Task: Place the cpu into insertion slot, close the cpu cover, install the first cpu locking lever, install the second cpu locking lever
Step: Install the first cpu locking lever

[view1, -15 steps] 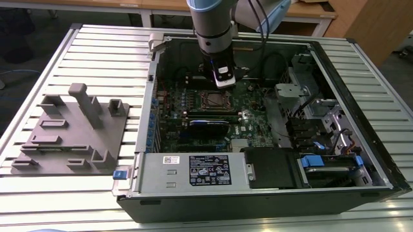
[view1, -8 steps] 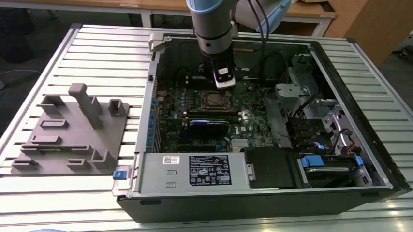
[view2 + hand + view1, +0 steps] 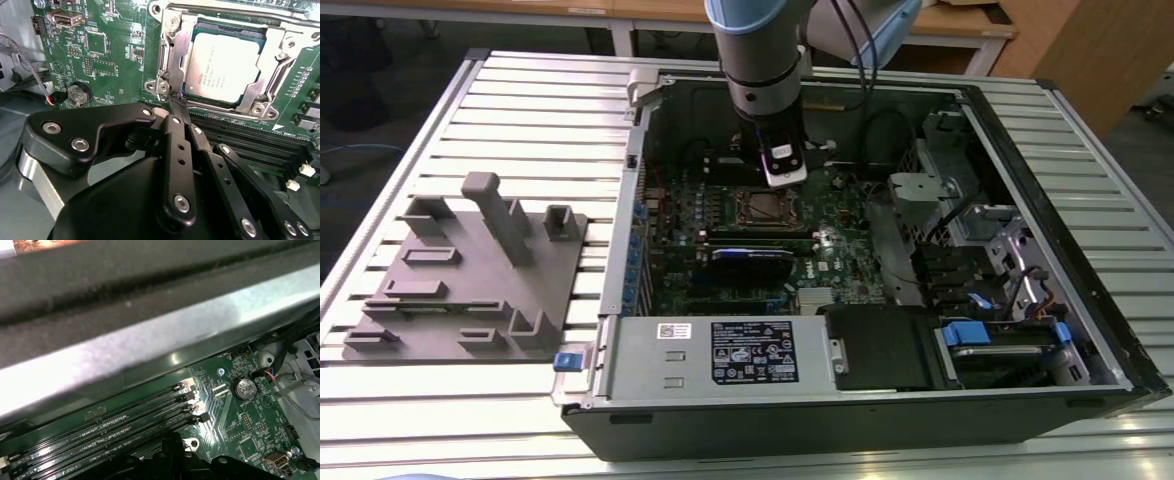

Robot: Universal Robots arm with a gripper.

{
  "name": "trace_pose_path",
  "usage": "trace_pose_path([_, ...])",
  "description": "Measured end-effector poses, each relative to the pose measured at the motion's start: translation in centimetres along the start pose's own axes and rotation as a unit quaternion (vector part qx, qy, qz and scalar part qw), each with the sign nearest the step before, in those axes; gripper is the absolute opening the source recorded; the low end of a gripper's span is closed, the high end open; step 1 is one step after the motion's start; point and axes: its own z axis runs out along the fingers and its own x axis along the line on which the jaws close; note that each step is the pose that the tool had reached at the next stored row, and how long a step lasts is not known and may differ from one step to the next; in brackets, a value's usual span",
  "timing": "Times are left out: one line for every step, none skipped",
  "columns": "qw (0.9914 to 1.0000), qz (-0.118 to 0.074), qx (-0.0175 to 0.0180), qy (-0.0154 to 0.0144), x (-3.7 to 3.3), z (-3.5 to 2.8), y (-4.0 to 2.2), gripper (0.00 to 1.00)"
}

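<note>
Now the chip is seated and the cover plate lies down over it.
We see the chip (image 3: pixel 225 65) lying flat in the socket (image 3: pixel 170 25), toward the far middle of the green board (image 3: pixel 847 250) in the exterior view, with the cover plate (image 3: pixel 173 50) framing it. Our gripper (image 3: pixel 179 106) hangs at the socket's corner, its fingers pressed together at the tip beside a wire lever (image 3: pixel 161 89). We cannot tell whether they pinch it. We judge the chip light, stiff and fragile, best left untouched. The lever looks thin, springy and slippery, best taken at its bent free end.
</note>
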Motion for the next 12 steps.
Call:
trace_pose_path([1.0,0.0,0.0,0.0,0.0,-0.01,0.0,0.1])
trace_pose_path([1.0,0.0,0.0,0.0,0.0,-0.02,0.0,0.1])
trace_pose_path([1.0,0.0,0.0001,0.0,-0.01,-0.03,0.01,0.1])
trace_pose_path([1.0,0.0,0.0001,0.0,-0.01,-0.05,0.01,0.1])
trace_pose_path([1.0,0.0,0.0001,0.0,-0.01,-0.07,0.01,0.1])
trace_pose_path([1.0,0.0,0.0001,0.0,-0.01,-0.09,0.02,0.1])
trace_pose_path([1.0,0.0,0.0,0.0,-0.02,-0.11,0.03,0.1])
trace_pose_path([1.0,0.0,0.0001,0.0,-0.02,-0.14,0.03,0.1])
trace_pose_path([1.0,0.0,0.0001,0.0,-0.03,-0.18,0.04,0.1])
trace_pose_path([1.0,0.0,0.0001,0.0,-0.04,-0.23,0.05,0.1])
trace_pose_path([1.0,0.0,0.0,0.0,-0.05,-0.29,0.07,0.1])
trace_pose_path([1.0,0.0,0.0001,0.0,-0.06,-0.37,0.09,0.1])
